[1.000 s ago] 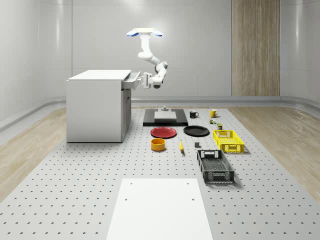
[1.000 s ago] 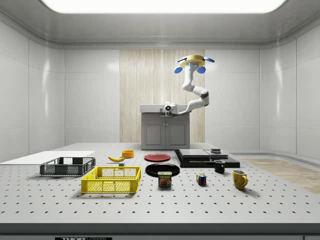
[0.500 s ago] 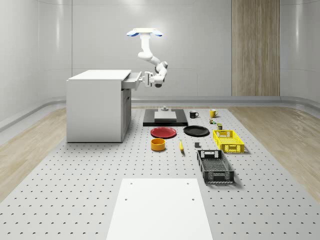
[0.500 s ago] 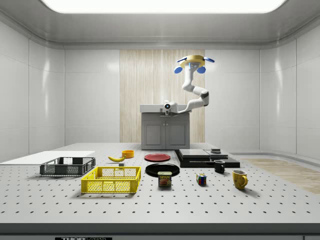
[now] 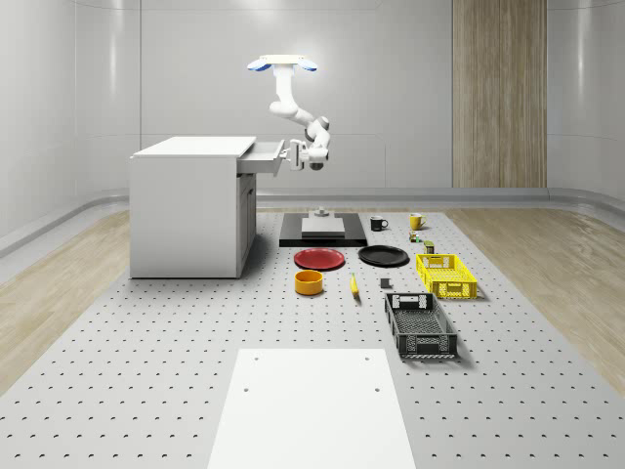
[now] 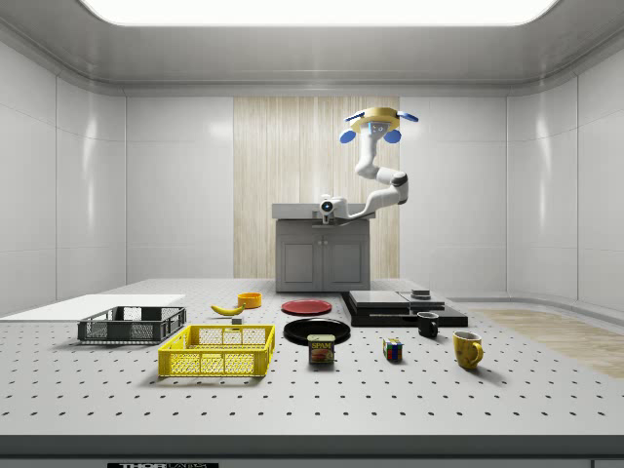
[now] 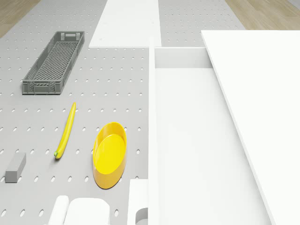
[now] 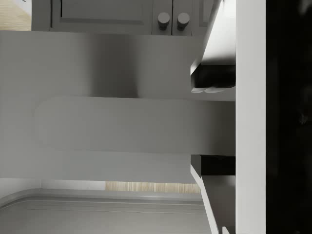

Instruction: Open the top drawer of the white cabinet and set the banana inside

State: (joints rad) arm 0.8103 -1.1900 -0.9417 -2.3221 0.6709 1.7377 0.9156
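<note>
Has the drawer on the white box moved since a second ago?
Yes. The top drawer now sticks out farther from the white cabinet, toward the whole-scene view's right, with the gripper at its front and the drone hovering above.

A simulated robotics test lab here: a perforated grey surface like an optical breadboard, bare curved white walls, one strip ceiling light.

Pegboard floor under banana, cabinet

the can beside the yellow crate reads "spam" on its label.
</note>
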